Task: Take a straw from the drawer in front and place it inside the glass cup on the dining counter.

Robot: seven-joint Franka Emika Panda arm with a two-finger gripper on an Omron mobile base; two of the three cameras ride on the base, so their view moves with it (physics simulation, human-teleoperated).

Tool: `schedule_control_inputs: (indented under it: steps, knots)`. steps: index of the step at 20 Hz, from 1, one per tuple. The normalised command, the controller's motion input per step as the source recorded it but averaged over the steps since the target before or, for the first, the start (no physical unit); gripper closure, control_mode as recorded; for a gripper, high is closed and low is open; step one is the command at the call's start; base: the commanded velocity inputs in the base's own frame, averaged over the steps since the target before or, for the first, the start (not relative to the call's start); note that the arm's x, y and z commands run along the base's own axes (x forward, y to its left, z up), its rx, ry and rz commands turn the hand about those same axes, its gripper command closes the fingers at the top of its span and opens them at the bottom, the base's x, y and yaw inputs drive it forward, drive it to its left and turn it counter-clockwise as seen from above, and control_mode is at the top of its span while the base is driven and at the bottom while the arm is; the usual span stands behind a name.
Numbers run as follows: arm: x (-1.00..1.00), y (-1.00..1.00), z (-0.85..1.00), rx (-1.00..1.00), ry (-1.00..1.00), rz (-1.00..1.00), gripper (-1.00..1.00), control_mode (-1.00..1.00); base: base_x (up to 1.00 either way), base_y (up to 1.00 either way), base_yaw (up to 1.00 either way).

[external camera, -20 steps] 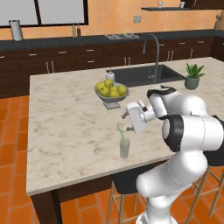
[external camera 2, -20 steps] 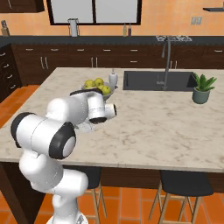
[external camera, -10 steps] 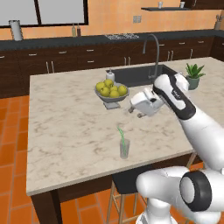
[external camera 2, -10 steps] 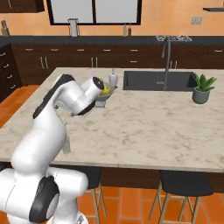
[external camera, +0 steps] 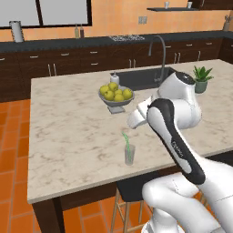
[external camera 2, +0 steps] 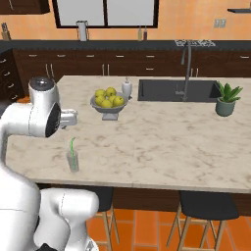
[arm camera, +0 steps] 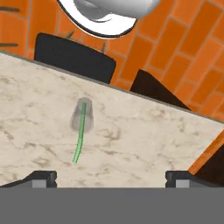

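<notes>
The counter (external camera: 68, 123) carries a fruit bowl (external camera: 115, 97) and, near its front edge, the cup (external camera: 129, 154). The straw (external camera: 126, 144) stands tilted inside the cup, its top poking out. The gripper (arm camera: 111, 178) hangs above, empty, tips spread wide apart; in the base views the arm mostly hides it.
</notes>
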Motion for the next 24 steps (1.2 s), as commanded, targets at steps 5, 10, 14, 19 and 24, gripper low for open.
schedule_control_inputs:
  steps: [5,10,14,19,24]
  knots:
    - [-0.90,0.03,0.00,-0.35,0.00,0.00,-1.00,-1.00,0.00,0.00,0.00]
    - [-0.82,0.26,-0.05,-0.15,0.13,0.00,-1.00,-1.00,0.00,0.00,0.00]
    - [-0.56,0.66,-0.08,-0.03,0.19,0.01,-1.00,-1.00,0.00,0.00,0.00]
    - [-0.23,0.98,-0.05,-0.03,0.21,0.08,-1.00,-1.00,0.00,0.00,0.00]
    - [-0.03,0.95,-0.27,-0.07,0.20,0.03,-1.00,-1.00,0.00,0.00,0.00]
